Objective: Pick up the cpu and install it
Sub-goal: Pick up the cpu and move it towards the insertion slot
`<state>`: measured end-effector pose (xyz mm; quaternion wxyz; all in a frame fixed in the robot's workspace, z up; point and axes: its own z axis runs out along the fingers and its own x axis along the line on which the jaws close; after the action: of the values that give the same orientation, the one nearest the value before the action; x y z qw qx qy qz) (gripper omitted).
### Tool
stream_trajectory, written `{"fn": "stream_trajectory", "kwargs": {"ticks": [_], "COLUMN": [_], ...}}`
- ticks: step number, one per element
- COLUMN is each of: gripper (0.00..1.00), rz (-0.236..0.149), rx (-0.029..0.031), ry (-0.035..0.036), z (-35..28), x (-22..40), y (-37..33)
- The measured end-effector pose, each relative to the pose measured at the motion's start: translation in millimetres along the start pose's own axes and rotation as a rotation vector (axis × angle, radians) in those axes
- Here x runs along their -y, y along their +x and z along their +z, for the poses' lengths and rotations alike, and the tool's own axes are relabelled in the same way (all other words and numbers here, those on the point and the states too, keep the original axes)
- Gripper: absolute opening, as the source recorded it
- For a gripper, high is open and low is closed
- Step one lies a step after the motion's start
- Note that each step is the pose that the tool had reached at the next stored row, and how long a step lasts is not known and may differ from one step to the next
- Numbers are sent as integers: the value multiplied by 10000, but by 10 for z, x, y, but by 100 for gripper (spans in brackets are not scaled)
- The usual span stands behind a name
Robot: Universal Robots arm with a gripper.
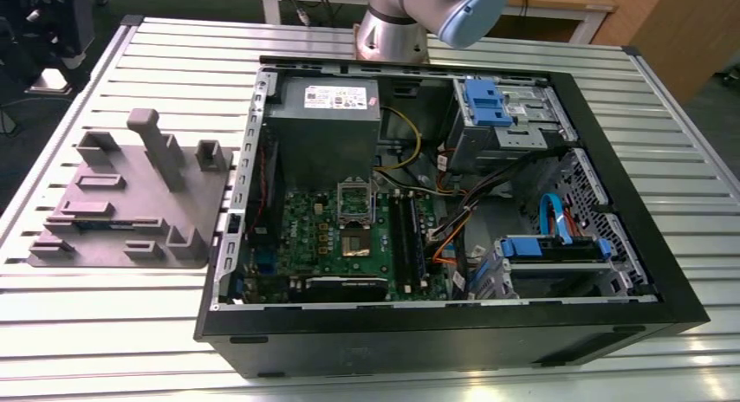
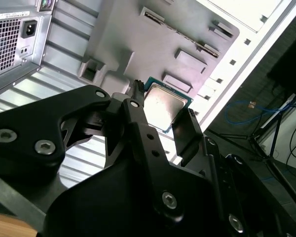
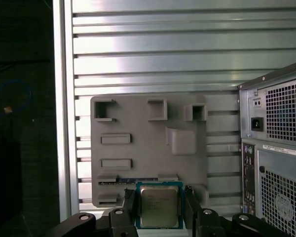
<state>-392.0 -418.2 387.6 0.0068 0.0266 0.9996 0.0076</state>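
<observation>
cpu (image 3: 159,207) | pinched by its edges in the closed gripper (image 3: 159,193), hanging above the grey tray (image 3: 138,143) | carry probably goes best level and slow, light squeeze, so it doesn't slip

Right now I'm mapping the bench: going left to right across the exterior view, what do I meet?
Grey fixture plate → green motherboard → blue drive caddy.
</observation>
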Motion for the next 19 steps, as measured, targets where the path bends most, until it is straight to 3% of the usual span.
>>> {"fn": "stream_trajectory", "kwargs": {"ticks": [19], "gripper": [47], "rz": [0], "rx": [0], "ry": [0], "z": [3], "x": [-12], "y": [-221]}}
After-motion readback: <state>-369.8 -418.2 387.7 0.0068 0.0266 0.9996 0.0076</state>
